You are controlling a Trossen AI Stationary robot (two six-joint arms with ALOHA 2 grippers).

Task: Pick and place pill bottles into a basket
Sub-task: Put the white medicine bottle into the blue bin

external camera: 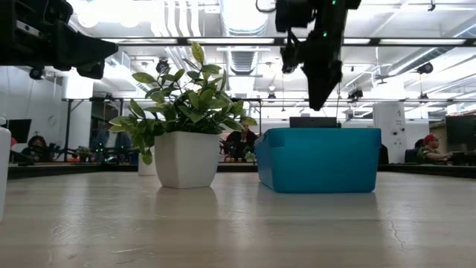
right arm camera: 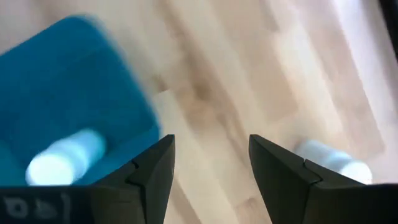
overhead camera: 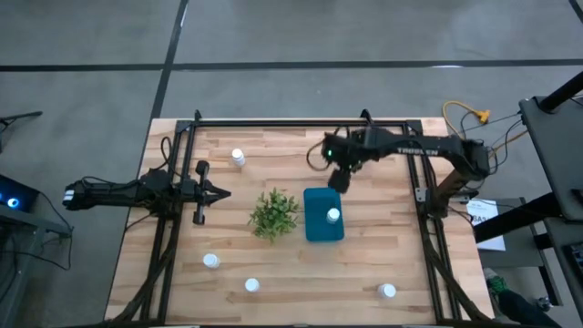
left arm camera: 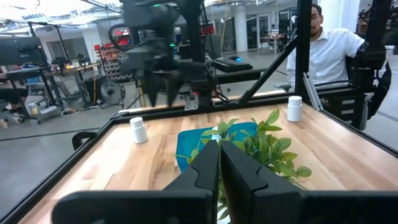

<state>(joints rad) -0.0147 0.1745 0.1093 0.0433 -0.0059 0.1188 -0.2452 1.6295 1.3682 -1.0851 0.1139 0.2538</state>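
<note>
The teal basket (overhead camera: 321, 202) stands right of the plant, with one white pill bottle (overhead camera: 333, 216) inside; the bottle also shows in the right wrist view (right arm camera: 65, 155). Other bottles stand on the table at the far left (overhead camera: 238, 158), the near left (overhead camera: 211, 261), (overhead camera: 252, 285) and the near right (overhead camera: 388, 291). My right gripper (overhead camera: 335, 182) hangs open and empty above the basket's far edge (external camera: 320, 134), fingers down (right arm camera: 211, 168). My left gripper (overhead camera: 219, 192) is shut and empty, left of the plant (left arm camera: 219, 149).
A bushy green plant (overhead camera: 273, 212) in a white pot (external camera: 186, 158) stands between my left gripper and the basket. A black frame (overhead camera: 301, 121) runs along the table's edges. A person (left arm camera: 323, 50) sits beyond the table's right side.
</note>
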